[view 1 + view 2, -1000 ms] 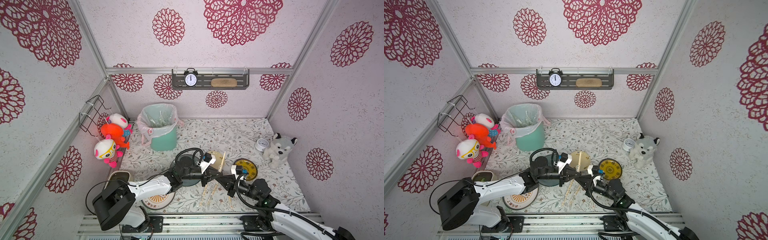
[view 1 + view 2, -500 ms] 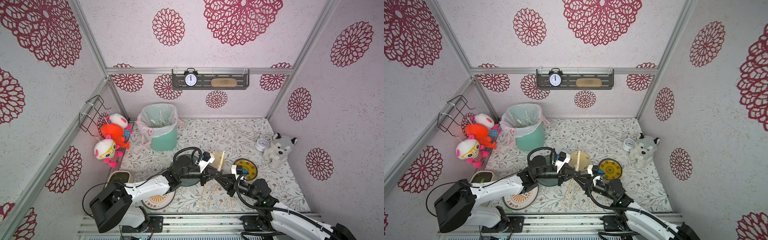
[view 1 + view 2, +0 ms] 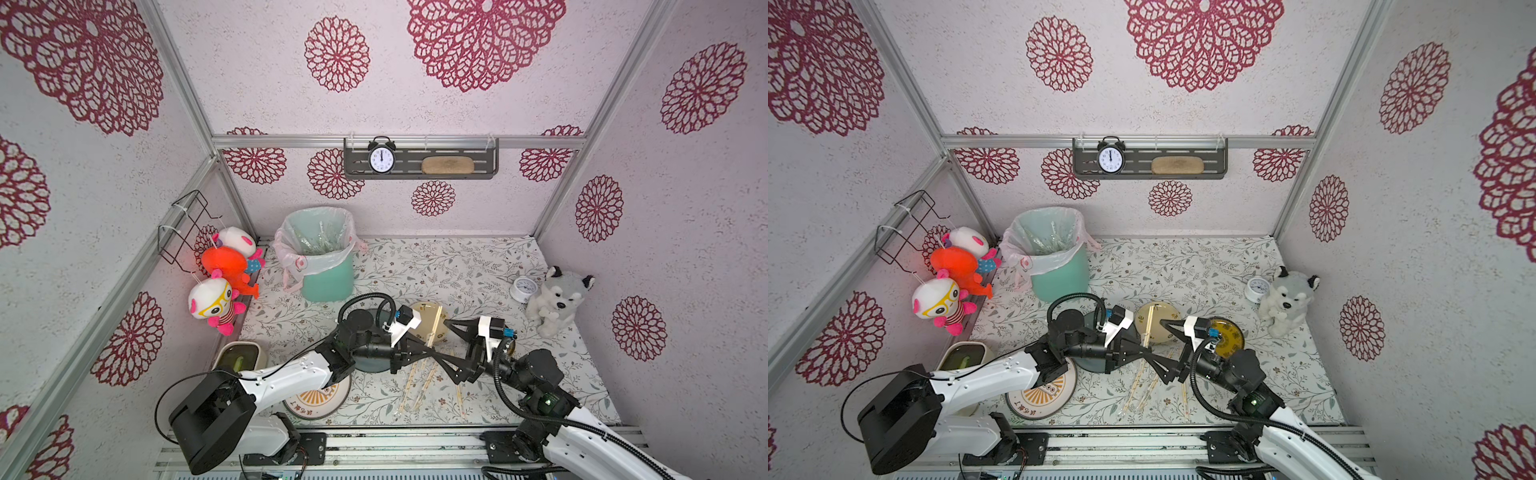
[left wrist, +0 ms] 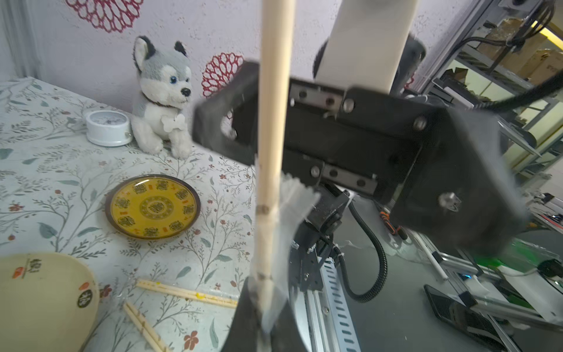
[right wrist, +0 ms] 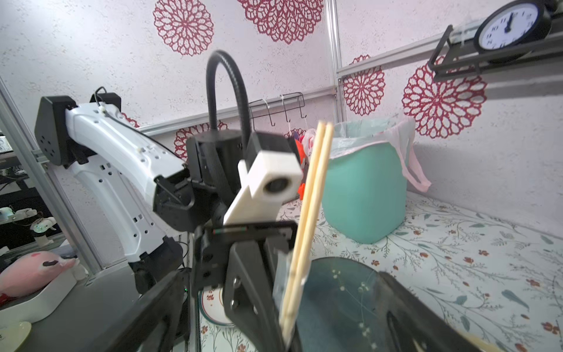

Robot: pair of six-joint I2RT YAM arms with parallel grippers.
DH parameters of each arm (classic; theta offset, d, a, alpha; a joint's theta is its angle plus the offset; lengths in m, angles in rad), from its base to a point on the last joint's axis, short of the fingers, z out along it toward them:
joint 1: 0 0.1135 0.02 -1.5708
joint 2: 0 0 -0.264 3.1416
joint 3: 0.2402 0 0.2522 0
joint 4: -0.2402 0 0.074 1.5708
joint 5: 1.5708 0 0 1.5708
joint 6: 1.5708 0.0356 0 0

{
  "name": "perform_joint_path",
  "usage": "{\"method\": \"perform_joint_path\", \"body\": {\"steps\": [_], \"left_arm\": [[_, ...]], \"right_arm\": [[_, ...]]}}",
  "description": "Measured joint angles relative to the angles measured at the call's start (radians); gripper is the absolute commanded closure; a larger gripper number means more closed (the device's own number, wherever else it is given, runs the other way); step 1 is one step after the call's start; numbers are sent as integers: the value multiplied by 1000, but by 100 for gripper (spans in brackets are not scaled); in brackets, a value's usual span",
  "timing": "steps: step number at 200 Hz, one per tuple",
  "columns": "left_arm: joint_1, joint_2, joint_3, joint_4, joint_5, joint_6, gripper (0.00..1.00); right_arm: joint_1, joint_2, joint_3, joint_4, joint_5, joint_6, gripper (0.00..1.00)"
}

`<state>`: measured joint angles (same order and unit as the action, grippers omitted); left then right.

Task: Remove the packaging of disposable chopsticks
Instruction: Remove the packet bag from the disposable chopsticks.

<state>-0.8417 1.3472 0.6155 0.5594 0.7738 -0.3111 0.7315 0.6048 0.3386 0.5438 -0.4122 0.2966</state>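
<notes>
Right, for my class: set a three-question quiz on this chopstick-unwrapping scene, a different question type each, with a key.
1. True or false: the right gripper stands open.
2. What grips the held chopsticks? A) left gripper B) right gripper C) nothing
3. Short answer: where on that pair does clear packaging remain?
Key: 1 true; 2 A; 3 at the gripped end, by the left gripper's fingers.
</notes>
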Motion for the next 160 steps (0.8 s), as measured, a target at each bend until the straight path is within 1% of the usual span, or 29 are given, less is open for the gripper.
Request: {"method": "perform_joint_path", "body": {"steps": [7, 12, 34, 53, 58, 76, 91, 124, 136, 160], "left_arm": [[-3, 0, -5, -4, 5, 5, 100], [-5, 0, -9, -6, 8, 9, 100], [-5, 0, -17, -14, 23, 14, 100], [-5, -3, -23, -15, 26, 16, 100], [-5, -6, -24, -17, 26, 19, 100], [-5, -18, -27, -27, 26, 28, 100], [-5, -23, -27, -29, 26, 33, 100], [-5, -23, -27, -39, 26, 38, 100], [-5, -23, -27, -44, 27, 39, 100], [-5, -23, -27, -54, 28, 45, 100]], "right_arm": [[-5, 26, 17, 6, -11, 1, 4], [-8, 45, 25, 10, -20, 3, 7], [-18, 113, 37, 30, -64, 23, 30], [-23, 147, 36, 21, -90, 25, 46], [-25, 147, 35, 21, -94, 21, 49], [-32, 134, 28, 36, -113, 34, 55], [-35, 113, 19, 47, -117, 37, 56], [-42, 76, 14, 54, -124, 35, 67], [-43, 76, 15, 56, -133, 36, 69], [-43, 93, 18, 56, -146, 39, 79]]}}
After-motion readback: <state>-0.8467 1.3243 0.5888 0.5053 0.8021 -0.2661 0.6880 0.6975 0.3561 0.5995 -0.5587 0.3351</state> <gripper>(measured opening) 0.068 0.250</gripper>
